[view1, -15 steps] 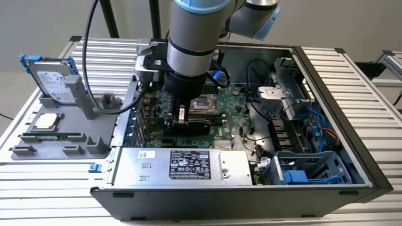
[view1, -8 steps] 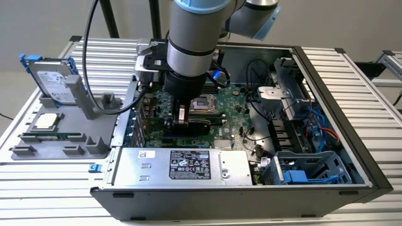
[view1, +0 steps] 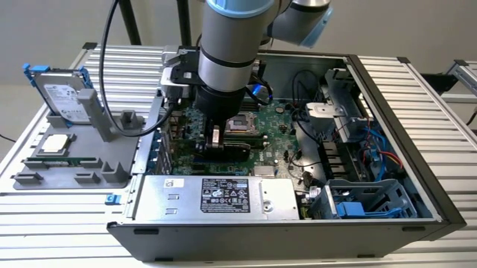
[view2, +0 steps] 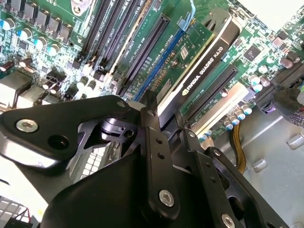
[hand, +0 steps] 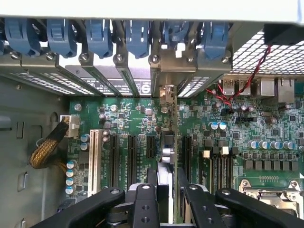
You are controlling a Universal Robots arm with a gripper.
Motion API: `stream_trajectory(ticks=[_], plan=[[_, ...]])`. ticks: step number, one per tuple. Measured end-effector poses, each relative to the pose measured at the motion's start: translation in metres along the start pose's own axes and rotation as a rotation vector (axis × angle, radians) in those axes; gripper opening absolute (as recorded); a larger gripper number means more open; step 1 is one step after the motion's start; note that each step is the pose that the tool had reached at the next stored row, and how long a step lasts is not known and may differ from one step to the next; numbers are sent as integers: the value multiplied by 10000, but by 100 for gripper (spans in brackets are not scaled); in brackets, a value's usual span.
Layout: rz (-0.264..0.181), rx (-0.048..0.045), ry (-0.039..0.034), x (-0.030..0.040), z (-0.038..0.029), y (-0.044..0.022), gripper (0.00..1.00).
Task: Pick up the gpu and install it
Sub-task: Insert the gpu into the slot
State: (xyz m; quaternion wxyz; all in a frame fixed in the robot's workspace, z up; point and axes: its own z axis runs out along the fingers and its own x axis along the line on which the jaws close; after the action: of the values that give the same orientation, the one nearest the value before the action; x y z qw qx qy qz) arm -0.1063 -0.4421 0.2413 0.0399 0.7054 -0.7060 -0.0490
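Observation:
The gpu (view1: 242, 152) stands on edge inside the open computer case, over the motherboard's (view1: 280, 151) expansion slots. My gripper (view1: 216, 146) is shut on it from above. In the second wrist view its black cooler shroud (view2: 204, 61) runs away from the fingers (view2: 148, 124) beside a blue slot (view2: 164, 59). The first wrist view looks along the gpu (hand: 168, 142) edge-on, upright between two black slots. Its silver bracket (hand: 164, 92) meets the case's rear openings, and my gripper (hand: 167, 192) clamps both of its faces. I cannot tell how deep its edge sits in the slot.
A grey fixture (view1: 82, 167) at the exterior view's left holds a hard drive in a blue frame (view1: 63, 95), a processor (view1: 53, 144) and a memory stick (view1: 56, 162). The power supply (view1: 223, 195), drive cage (view1: 365, 201) and cables (view1: 372, 151) crowd the case. Blue retention clips (hand: 99, 35) line the rear.

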Motion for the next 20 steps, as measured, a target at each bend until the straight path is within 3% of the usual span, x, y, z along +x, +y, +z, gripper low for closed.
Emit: stream_trajectory(ticks=[20], plan=[[2,-9,-2,0,-17,3,0]])
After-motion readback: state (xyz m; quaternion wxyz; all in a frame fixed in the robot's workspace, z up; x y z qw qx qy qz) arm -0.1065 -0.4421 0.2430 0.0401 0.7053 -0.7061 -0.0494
